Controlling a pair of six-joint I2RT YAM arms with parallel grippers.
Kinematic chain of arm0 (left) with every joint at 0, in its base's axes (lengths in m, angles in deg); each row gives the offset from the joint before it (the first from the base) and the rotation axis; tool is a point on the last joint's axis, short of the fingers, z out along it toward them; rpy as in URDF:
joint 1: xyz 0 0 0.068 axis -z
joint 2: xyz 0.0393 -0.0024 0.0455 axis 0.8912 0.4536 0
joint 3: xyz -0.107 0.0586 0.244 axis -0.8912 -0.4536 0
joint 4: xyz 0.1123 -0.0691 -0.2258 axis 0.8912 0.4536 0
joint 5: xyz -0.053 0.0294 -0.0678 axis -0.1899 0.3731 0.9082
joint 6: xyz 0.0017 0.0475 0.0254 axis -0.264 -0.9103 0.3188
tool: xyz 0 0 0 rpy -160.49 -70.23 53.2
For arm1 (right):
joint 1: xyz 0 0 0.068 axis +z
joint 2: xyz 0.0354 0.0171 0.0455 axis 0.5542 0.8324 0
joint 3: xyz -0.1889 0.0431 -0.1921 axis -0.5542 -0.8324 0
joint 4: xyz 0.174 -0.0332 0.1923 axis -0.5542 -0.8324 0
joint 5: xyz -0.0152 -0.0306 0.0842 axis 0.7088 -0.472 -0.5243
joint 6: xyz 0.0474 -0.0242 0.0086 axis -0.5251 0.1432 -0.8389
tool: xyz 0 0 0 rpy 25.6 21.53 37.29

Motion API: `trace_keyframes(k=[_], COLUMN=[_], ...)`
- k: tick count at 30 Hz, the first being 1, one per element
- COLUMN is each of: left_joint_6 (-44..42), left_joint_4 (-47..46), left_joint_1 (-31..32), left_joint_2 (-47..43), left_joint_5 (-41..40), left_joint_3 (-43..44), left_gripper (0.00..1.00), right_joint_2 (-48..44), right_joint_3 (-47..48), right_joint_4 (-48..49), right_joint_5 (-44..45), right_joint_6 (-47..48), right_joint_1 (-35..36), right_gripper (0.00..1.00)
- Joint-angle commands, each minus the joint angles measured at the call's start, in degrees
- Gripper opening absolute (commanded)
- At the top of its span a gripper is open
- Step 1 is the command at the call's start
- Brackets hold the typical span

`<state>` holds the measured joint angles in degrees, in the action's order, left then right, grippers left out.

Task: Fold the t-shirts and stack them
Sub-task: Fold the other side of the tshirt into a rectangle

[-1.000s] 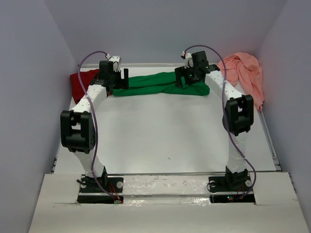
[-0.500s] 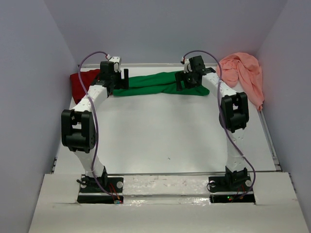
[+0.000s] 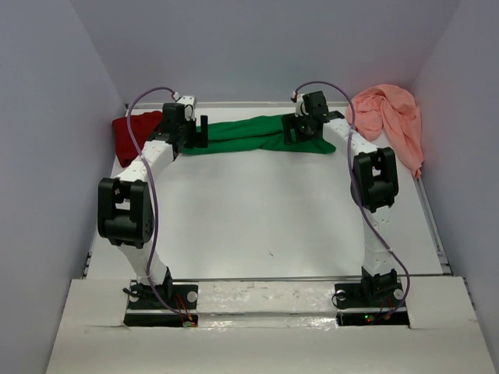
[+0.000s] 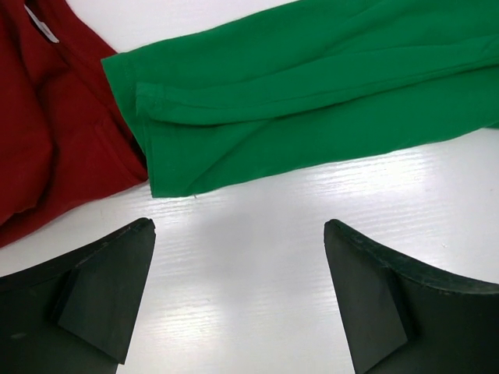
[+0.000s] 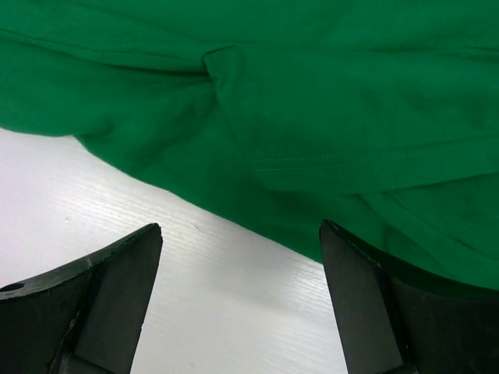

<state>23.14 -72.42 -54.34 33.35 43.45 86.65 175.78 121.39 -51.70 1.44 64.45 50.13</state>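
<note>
Far left: dark red t-shirt, bunched in the back corner of the table, edge touching the green one.

Next: left gripper, jaws wide apart and empty, poised just short of the hemmed left end of the bright green t-shirt. Shirt stretched in a long, loosely folded band along the back edge.

Then: right gripper, likewise spread wide, holding nothing, low over the band's right end.

Far right: salmon-pink t-shirt, heaped in the back right corner.

Handling, as judged: light, limp, layered cloth, prone to sagging and sliding. Best pinched at hems or corners, all layers together.

Collar, sleeves and layer count of the green shirt hard to make out; possibly twisted near the right end.
</note>
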Motion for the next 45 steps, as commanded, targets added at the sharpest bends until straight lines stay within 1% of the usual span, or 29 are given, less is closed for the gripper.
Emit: trace_keyframes(k=[1, 3, 10, 14, 15, 19, 25, 27, 33, 45], left_joint_6=[-0.01, -0.01, -0.01, -0.01, -0.01, -0.1, -0.01, -0.01, -0.01, -0.01], left_joint_4=[-2.49, -2.84, -3.19, -3.72, -3.8, -3.89, -4.42, -4.51, -4.86, -5.12], left_joint_1=[0.54, 0.8, 1.51, 2.21, 2.38, 2.91, 3.35, 3.53, 3.53, 3.62], left_joint_2=[-5.8, -6.59, -7.65, -8.27, -8.27, -7.65, -7.83, -7.83, -8.09, -8.09], left_joint_5=[0.2, 0.2, 0.29, 0.03, -0.06, -0.15, -0.32, -0.5, -0.59, -0.5], left_joint_3=[-0.81, -1.16, -2.04, -2.66, -2.66, -2.75, -3.27, -3.36, -3.71, -4.33], left_gripper=[0.99, 0.99, 0.99, 0.99, 0.99, 0.99, 0.99, 0.99, 0.99, 0.99], right_joint_2=[1.59, 2.99, 5.46, 6.6, 6.78, 6.43, 3.97, 3.27, 3.53, 5.2], right_joint_3=[0.37, 1.51, 3.71, 4.51, 4.68, 5.21, 4.77, 4.68, 6.0, 9.08], right_joint_4=[4.18, 4.01, 4.01, 4.1, 4.1, 4.36, 6.29, 7.26, 8.23, 8.49], right_joint_5=[4.05, 5.45, 6.51, 6.08, 5.9, 4.76, 4.32, 4.75, 6.07, 7.74], right_joint_6=[-1.08, -2.56, -2.84, -2.75, -2.58, -1.96, 0.41, 0.41, 0.59, 0.94], right_joint_1=[-0.47, -0.47, -0.47, -0.47, -0.47, -0.47, -0.47, -0.47, -0.47, -0.47], right_gripper=[0.87, 0.86, 0.81, 0.7, 0.7, 0.71, 0.83, 0.84, 0.84, 0.79])
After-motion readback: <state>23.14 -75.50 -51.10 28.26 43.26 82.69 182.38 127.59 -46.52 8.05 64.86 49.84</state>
